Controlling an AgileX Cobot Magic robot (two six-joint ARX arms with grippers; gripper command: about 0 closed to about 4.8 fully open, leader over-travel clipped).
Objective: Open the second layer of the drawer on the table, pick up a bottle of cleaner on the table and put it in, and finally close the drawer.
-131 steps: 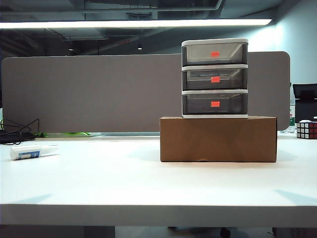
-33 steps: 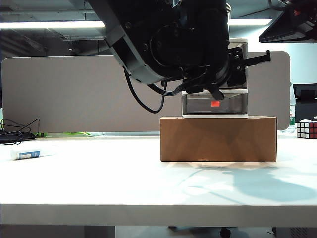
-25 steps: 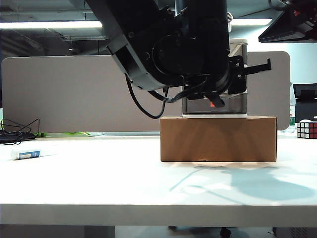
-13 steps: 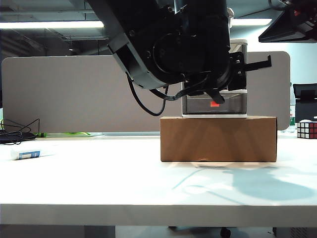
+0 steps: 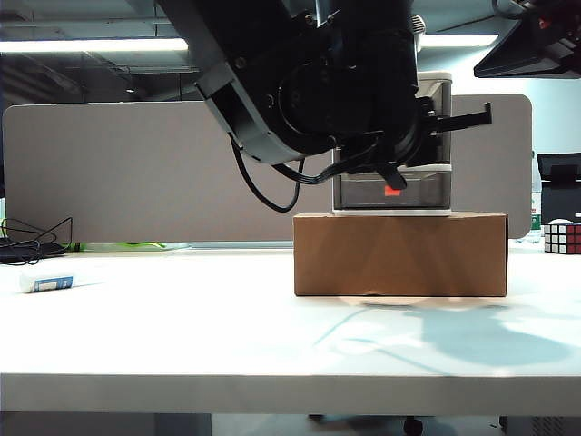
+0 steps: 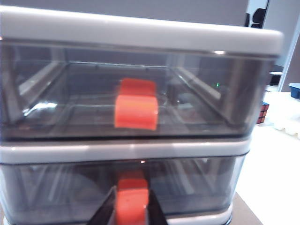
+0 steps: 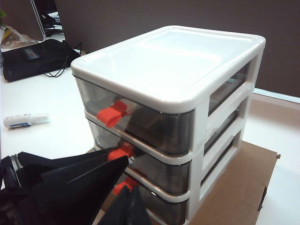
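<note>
The left gripper (image 6: 131,191) is found at the front of the drawer unit (image 7: 168,61), its fingers (image 6: 107,212) pressed against either side of the orange-red tab (image 6: 132,206) of the middle drawer (image 6: 187,183). Only the fingertips are seen in the left wrist view; the rest is cut off. The middle drawer appears flush with the frame. Directly above the gripper sits the top drawer (image 6: 211,93), its image slightly blurred. In the exterior view both upper drawers are hidden by the left arm. Below the gripper, the unit is carried on a cardboard box (image 5: 399,254). The cleaner bottle (image 5: 45,282) lies on the table (image 5: 182,336), well apart from the gripper and lower. A cube (image 5: 563,238) is partly cut off. The right gripper (image 7: 129,208) is seen only as a dark wedge beside the unit; it is fully closed.
</note>
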